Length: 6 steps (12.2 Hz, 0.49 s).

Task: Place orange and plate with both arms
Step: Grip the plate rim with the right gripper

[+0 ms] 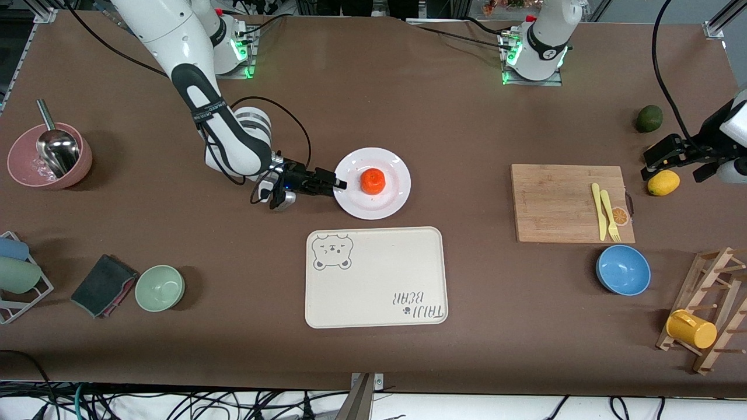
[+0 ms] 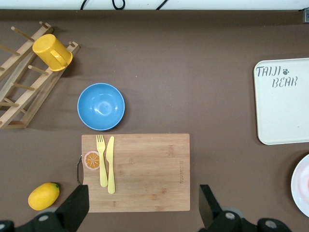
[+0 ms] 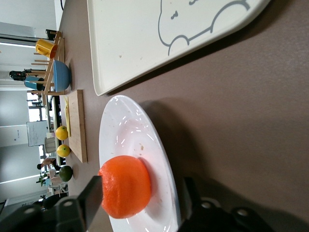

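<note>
- Right gripper (image 1: 340, 184) sat low at the plate's (image 1: 352, 204) 9 o'clock in the front view. Fingers were apart, straddling the rim, not clamped.
- Plate lay flat mid-table, just farther from the front camera than the tray (image 1: 373, 280), at the tray's 12 o'clock.
- Orange (image 1: 372, 181) sat on the plate near its centre, in line with the gap between the right fingers.
- Board (image 1: 554, 204) lay well apart at the plate's 3 o'clock.
- Left gripper (image 1: 649, 165) hung over the table by the lemon (image 1: 663, 182), at the board's 2 o'clock. Fingers were wide apart, holding nothing; that arm waited.
</note>
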Each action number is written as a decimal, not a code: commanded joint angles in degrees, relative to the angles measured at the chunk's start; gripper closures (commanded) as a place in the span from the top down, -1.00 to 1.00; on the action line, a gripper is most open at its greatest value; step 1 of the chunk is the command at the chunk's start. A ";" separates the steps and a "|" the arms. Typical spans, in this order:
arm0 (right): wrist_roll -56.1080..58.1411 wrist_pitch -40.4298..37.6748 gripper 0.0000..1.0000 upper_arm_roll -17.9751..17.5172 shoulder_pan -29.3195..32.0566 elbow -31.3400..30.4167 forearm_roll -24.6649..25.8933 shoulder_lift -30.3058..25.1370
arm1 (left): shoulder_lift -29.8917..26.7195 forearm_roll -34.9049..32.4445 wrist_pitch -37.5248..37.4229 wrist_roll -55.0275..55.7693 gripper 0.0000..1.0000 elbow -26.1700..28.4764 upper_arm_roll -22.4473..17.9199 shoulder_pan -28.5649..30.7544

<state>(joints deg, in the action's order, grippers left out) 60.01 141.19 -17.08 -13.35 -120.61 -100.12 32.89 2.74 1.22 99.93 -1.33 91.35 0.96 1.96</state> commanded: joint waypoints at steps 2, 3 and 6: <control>6.94 0.41 0.01 -0.33 -0.37 -0.68 -5.24 0.95 | 0.25 0.80 -0.35 -0.96 1.00 -0.82 -0.09 -0.20; 8.70 0.41 -0.08 -0.33 -0.37 -0.77 -6.48 1.21 | 0.25 0.80 -0.35 -0.96 1.00 -0.82 -0.09 -0.20; 9.68 0.58 -0.26 -0.33 -1.24 -0.77 -7.45 2.00 | 0.25 0.80 -0.44 -0.96 1.00 -0.73 -0.09 -0.20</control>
<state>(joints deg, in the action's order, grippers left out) 67.28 141.19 -17.18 -13.84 -121.04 -105.32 34.70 2.74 1.22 99.93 -1.33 91.35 0.97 1.91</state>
